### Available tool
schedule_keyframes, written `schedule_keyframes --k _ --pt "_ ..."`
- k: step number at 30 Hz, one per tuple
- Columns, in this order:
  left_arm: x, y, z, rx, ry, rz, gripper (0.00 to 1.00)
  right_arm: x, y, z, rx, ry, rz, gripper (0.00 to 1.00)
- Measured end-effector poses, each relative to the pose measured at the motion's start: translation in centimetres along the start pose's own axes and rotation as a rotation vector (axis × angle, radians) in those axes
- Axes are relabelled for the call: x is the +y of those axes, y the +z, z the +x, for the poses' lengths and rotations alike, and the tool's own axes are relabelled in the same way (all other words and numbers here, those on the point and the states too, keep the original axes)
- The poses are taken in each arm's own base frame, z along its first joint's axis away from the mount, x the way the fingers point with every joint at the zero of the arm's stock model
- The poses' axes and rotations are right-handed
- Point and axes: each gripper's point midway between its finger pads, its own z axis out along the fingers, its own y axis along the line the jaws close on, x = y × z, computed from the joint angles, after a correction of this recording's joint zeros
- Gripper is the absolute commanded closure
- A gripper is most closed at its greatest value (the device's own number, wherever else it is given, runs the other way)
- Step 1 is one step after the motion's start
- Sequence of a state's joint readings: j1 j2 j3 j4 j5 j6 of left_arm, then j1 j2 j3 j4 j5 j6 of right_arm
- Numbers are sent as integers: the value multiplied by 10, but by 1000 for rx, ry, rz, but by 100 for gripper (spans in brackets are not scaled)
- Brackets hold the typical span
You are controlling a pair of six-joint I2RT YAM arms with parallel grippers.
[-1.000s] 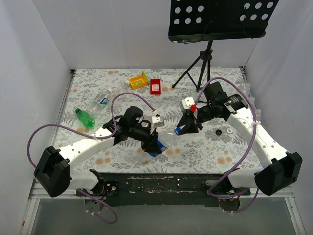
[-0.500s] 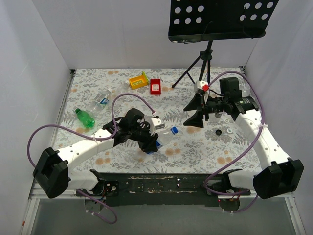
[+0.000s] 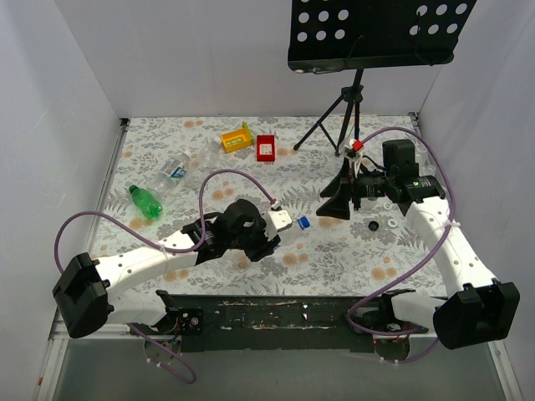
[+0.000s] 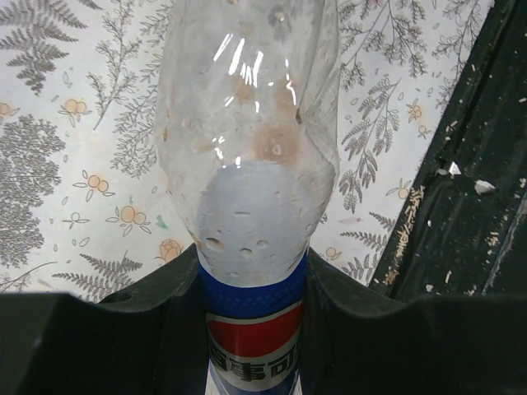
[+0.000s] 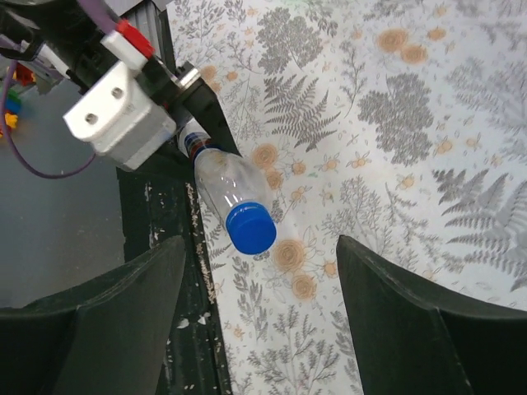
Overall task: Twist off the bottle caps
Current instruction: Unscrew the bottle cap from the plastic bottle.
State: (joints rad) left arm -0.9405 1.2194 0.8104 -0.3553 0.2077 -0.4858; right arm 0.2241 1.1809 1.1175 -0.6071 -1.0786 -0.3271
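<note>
A clear Pepsi bottle [image 4: 247,164] is held tilted above the table, cap end up. My left gripper [image 4: 254,276] is shut on it at the blue and red label. Its blue cap [image 5: 250,228] sits on the neck and points toward the right arm; in the top view the cap [image 3: 303,222] shows just right of my left gripper [image 3: 266,236]. My right gripper [image 5: 259,276] stands open with nothing between its fingers and a clear gap to the cap. From above, the right gripper [image 3: 338,203] sits to the right of the cap.
A black cap [image 3: 374,225] and a white ring [image 3: 391,224] lie loose near the right arm. At the far left are a green bottle [image 3: 145,201] and clear bottles [image 3: 172,170]. A yellow box [image 3: 236,138], a red box [image 3: 266,148] and a tripod [image 3: 345,113] stand at the back.
My right gripper opened, let go of the cap end and drew back to the right. My left arm turned with the bottle, whose cap now points right.
</note>
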Motion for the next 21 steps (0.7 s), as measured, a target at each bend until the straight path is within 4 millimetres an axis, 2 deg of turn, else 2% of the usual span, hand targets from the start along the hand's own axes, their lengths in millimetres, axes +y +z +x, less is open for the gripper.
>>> schedule_keyframes --k 6,13,21 --pt "5 4 -12 -42 22 -58 95 -7 8 25 15 194 16 20" --pt "4 14 -12 -35 29 -72 95 -18 21 31 40 298 36 21" --pt "8 16 -10 -29 23 -98 95 -16 33 39 82 319 46 26"
